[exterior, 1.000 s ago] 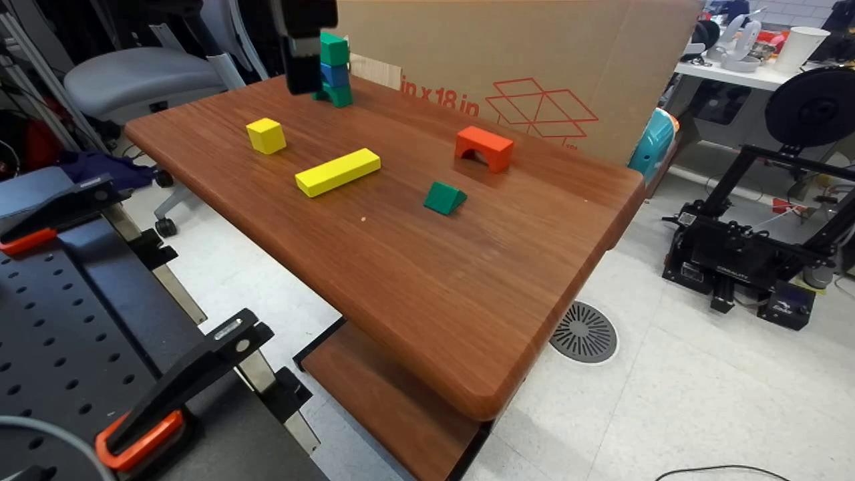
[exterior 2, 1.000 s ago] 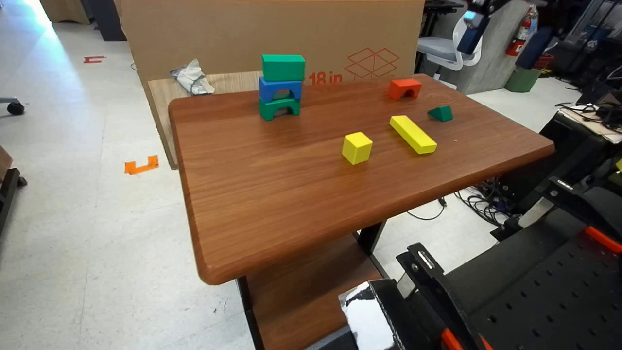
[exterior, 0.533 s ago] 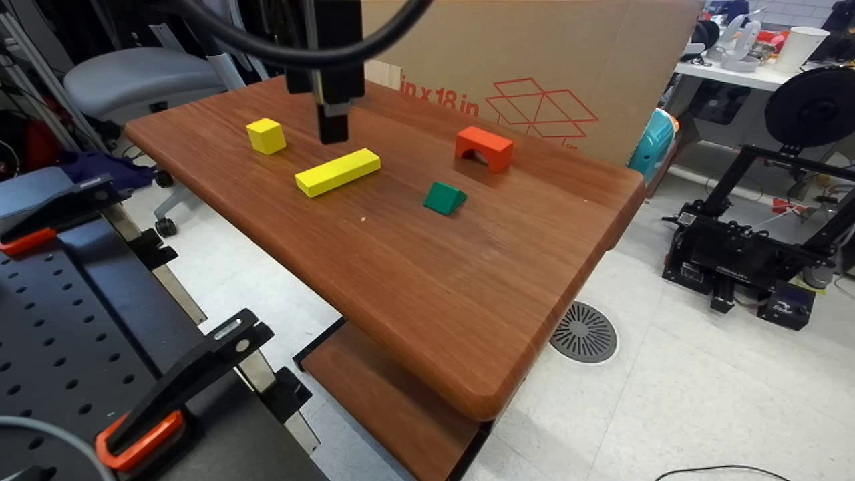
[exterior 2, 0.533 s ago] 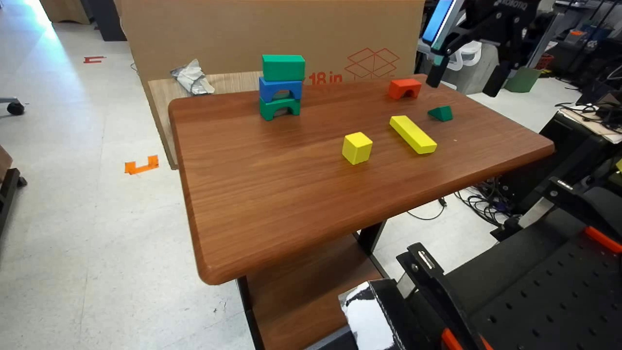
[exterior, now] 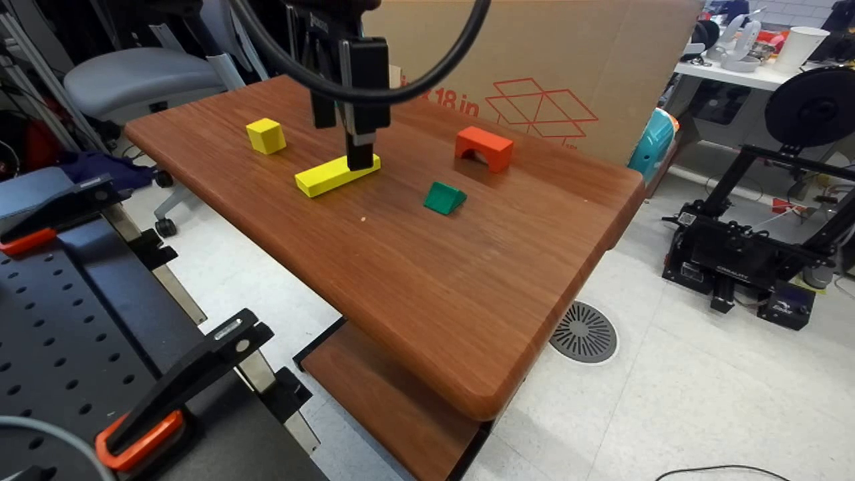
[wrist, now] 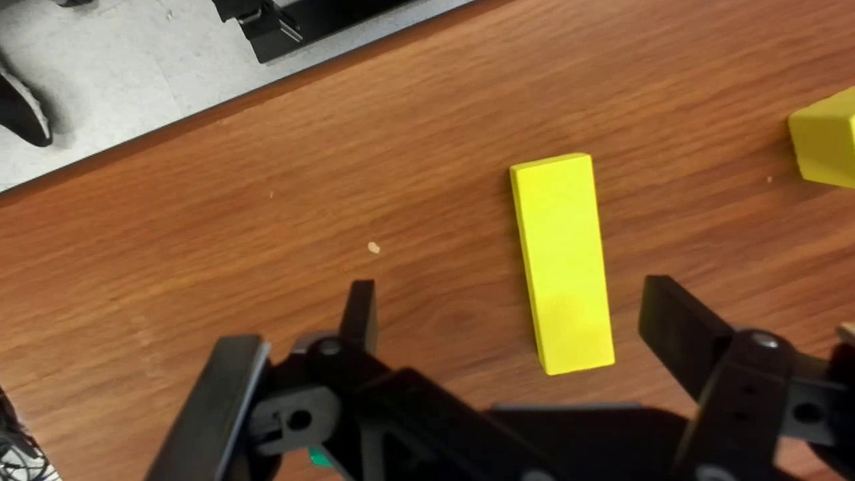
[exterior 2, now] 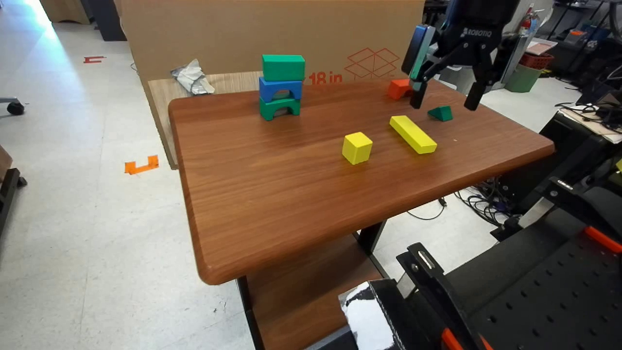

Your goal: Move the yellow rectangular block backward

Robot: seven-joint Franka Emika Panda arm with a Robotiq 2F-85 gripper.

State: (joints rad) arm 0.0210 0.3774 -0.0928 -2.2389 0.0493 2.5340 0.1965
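Currently the tool (wrist: pixel 511 294) hangs spread above the tabletop (wrist: pixel 234 254), nothing pinched. Seen from the wrist, the long yellow block (wrist: pixel 564 267) lies toward one o'clock from the tool, its near end showing between the fingers (wrist: pixel 681 327), closer to the three-o'clock one. Its long axis runs roughly twelve to six, so closing across its narrow width should suit. From it, free room stretches toward nine past a pale speck (wrist: pixel 373 248), the tabletop's edge lies toward eleven, and the small yellow cube (wrist: pixel 827 145) sits at two.

A 2-tier brown table (exterior 2: pixel 291 194) stands on a pale, glare-streaked floor (exterior 2: pixel 63 218) near a grey chair (exterior: pixel 143 79).
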